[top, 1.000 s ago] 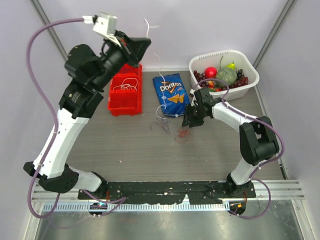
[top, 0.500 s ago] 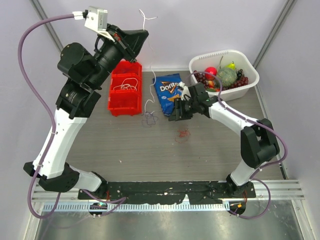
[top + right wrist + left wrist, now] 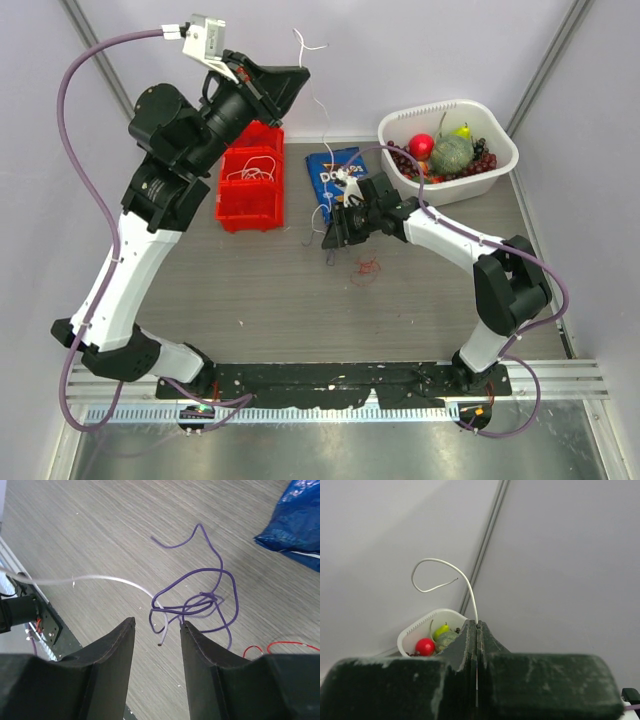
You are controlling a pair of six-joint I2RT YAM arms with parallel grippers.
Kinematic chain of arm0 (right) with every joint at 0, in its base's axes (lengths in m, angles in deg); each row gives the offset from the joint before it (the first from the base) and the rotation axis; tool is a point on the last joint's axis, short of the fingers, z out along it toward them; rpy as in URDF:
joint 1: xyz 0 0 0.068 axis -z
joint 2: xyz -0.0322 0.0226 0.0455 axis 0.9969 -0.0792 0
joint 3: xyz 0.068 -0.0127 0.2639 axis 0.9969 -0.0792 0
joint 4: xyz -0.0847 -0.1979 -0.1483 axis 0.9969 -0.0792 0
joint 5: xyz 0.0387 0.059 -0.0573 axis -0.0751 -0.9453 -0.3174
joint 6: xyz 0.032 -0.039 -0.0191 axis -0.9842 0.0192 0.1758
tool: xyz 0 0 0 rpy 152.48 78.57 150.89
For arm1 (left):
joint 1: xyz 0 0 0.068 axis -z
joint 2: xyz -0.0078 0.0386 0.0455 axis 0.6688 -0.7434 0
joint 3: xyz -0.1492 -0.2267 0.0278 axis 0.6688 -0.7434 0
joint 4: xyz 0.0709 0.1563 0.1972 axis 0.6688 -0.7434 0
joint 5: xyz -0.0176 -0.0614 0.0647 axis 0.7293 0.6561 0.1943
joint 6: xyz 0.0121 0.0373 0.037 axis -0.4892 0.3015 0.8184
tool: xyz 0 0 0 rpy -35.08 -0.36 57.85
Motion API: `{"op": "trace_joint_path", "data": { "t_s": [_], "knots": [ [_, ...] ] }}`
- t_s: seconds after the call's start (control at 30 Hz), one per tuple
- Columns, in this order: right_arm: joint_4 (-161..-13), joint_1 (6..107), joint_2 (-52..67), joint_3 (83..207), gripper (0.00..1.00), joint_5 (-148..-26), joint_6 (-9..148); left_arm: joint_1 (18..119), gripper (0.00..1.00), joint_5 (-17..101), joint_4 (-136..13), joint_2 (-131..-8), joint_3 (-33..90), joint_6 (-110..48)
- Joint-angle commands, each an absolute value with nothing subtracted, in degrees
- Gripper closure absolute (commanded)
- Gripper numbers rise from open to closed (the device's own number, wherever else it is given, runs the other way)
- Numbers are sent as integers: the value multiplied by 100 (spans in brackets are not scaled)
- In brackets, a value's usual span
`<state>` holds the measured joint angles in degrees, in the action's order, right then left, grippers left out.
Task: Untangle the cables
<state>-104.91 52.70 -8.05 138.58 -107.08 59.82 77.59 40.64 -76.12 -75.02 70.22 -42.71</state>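
My left gripper (image 3: 292,80) is raised high at the back left and is shut on a white cable (image 3: 310,45). In the left wrist view the white cable (image 3: 440,567) curls up out of the closed jaws (image 3: 477,626). The cable hangs down to a purple cable tangle (image 3: 330,250) on the table. My right gripper (image 3: 335,232) hovers low over that tangle, open. In the right wrist view the white cable's free end (image 3: 161,639) and purple loops (image 3: 200,600) lie between its fingertips (image 3: 157,625), ungripped. A red cable (image 3: 368,268) lies apart, just right of the tangle.
A red bin (image 3: 250,205) holding white cables stands at the back left. A blue chip bag (image 3: 335,170) lies behind the right gripper, and a white basket (image 3: 500,165) of fruit is at the back right. Walls close in on three sides.
My right gripper has swung left from beside the chip bag to over the purple tangle. The raised left gripper shifted slightly, and the hanging white cable dragged the tangle about. The red cable stayed put.
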Motion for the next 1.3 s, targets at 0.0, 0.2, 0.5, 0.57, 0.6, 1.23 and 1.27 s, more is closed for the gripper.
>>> {"op": "trace_joint_path", "data": {
  "t_s": [0.0, 0.2, 0.5, 0.57, 0.6, 1.23, 1.27],
  "knots": [
    [-10137, 5294, -764, 13840, 55, -10375, 5983, 7775, 100, 4479, -7179, -7533, 7219, -4506],
    [-9962, 5294, -808, 13832, 64, -10392, 5772, 7775, 100, 4892, -7011, -7603, 7342, -4770],
    [-9716, 5294, -650, 13647, 50, -10559, 5623, 7783, 100, 5077, -6915, -7630, 7281, -4937],
    [-9645, 5294, -624, 13586, 48, -10621, 5552, 7775, 100, 5130, -6845, -7612, 7228, -4981],
    [-9636, 5294, -633, 13577, 48, -10630, 5535, 7783, 100, 5165, -6801, -7612, 7202, -5007],
    [-9785, 5320, -1010, 13936, 53, -9681, 4770, 7783, 100, 5350, -6651, -7656, 7193, -5051],
    [-9907, 5320, -1098, 13998, 59, -9663, 4744, 7775, 100, 5333, -6668, -7656, 7193, -5025]
  ]
}}
